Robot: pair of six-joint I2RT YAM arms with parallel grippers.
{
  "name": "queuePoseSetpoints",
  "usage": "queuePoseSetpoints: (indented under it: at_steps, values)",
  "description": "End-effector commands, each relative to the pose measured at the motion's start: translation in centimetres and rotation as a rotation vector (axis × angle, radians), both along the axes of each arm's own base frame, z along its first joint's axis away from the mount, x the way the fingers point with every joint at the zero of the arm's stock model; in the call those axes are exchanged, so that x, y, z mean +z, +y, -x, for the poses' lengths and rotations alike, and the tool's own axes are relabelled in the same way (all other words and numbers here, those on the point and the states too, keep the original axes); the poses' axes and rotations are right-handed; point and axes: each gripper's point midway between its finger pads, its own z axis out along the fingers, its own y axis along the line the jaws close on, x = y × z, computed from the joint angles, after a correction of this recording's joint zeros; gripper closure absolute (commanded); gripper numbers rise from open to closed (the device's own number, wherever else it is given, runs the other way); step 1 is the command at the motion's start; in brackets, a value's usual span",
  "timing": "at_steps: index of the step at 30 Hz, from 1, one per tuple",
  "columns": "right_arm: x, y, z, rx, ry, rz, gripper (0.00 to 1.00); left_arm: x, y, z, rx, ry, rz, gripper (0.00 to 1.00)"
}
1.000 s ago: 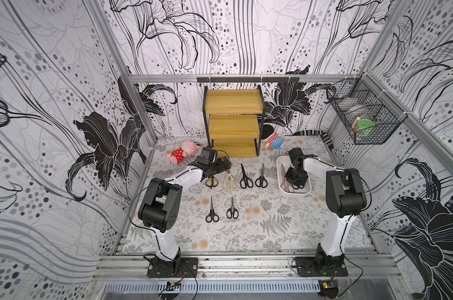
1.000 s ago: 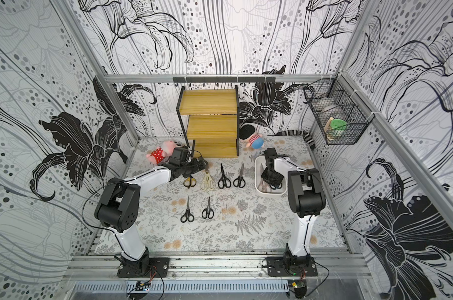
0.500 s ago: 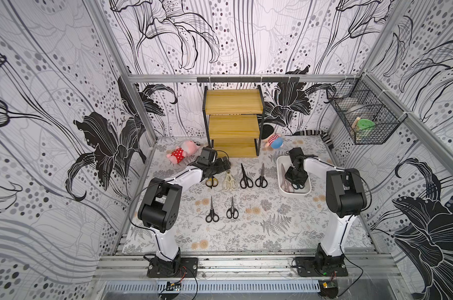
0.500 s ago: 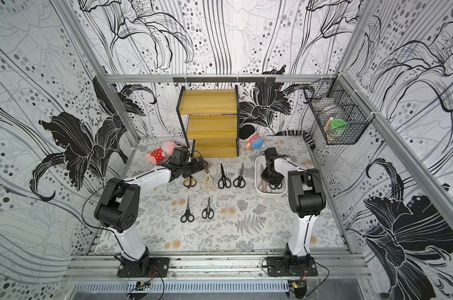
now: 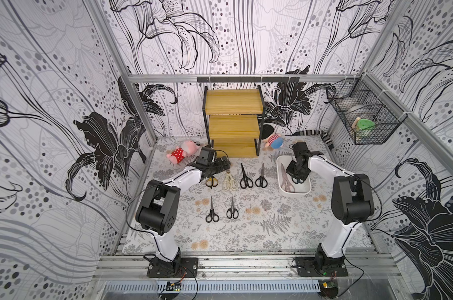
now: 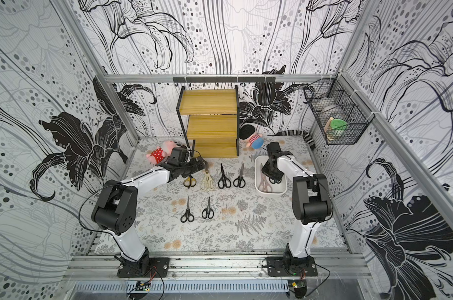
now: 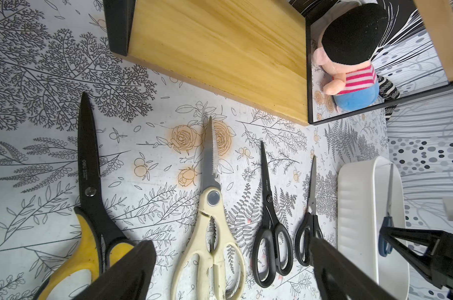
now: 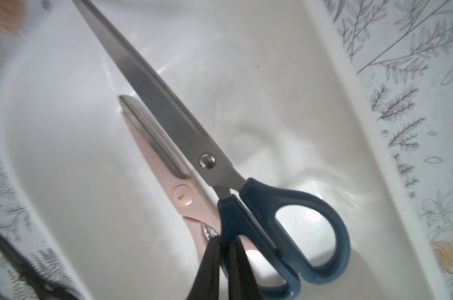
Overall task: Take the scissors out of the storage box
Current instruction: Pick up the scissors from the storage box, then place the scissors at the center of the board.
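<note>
Pinching dark blue scissors [image 8: 207, 161], right end effector [image 8: 224, 242] sits in storage box [image 8: 64, 161].

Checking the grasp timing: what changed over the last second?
The right tool closed inside the box, apparently pinching the blue scissors by the handle; its arm shifted to the right. Unchanged: the left tool open over the table, six scissors laid out there, pink scissors in the box.
</note>
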Motion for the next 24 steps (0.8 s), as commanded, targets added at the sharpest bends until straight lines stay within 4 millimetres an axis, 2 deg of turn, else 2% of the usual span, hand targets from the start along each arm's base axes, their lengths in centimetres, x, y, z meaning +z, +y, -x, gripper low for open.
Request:
queuePoseSetpoints:
  at_steps: [1,6,12,15,19,24]
  values:
    - [3.2,0.0,-0.2,-0.005,-0.063,-0.026,1.0,1.4,-0.3,-0.5,-0.011,-0.044,0.008,0.02]
    - [4.9,1.1,0.5,0.027,-0.105,-0.087,1.0,1.6,-0.5,-0.4,-0.019,-0.04,0.021,0.02]
    - [6.5,5.7,3.2,0.118,-0.143,-0.189,1.0,2.6,-0.3,0.1,-0.002,-0.064,0.043,0.02]
    - [7.0,8.9,5.4,0.193,-0.135,-0.24,1.0,3.1,-0.3,0.9,0.002,-0.081,0.066,0.02]
    - [7.1,13.0,9.4,0.262,-0.128,-0.336,1.0,3.5,-0.6,2.5,-0.017,-0.092,0.055,0.02]
    - [4.8,18.3,14.9,0.355,-0.032,-0.417,1.0,3.7,0.0,4.9,-0.016,-0.105,0.046,0.02]
